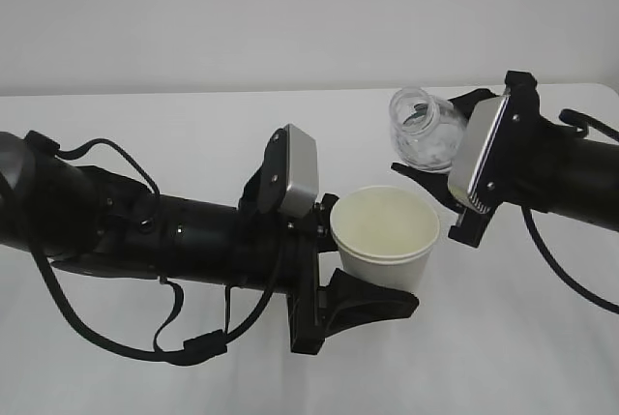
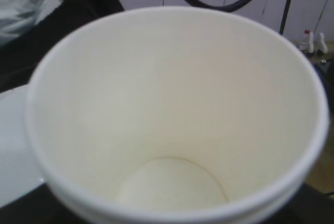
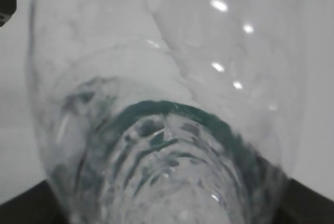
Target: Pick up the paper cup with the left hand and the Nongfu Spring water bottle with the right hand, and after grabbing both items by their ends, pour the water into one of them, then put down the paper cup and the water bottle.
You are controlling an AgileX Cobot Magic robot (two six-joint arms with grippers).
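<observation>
The white paper cup hangs upright above the table with my left gripper shut on its lower wall. In the left wrist view the paper cup fills the frame, and its cream inside looks bare down to the bottom. Up and to the right of the cup's rim, the clear Nongfu Spring water bottle is tilted, its open neck toward the camera, with my right gripper shut on its body. Seen from the right wrist, the bottle shows its ribs and green label band. No water is visible.
The white table runs under both arms to a white wall behind. Loose black cables loop below the left arm. A thin cable hangs under the right arm. The two grippers stand close together in mid-air.
</observation>
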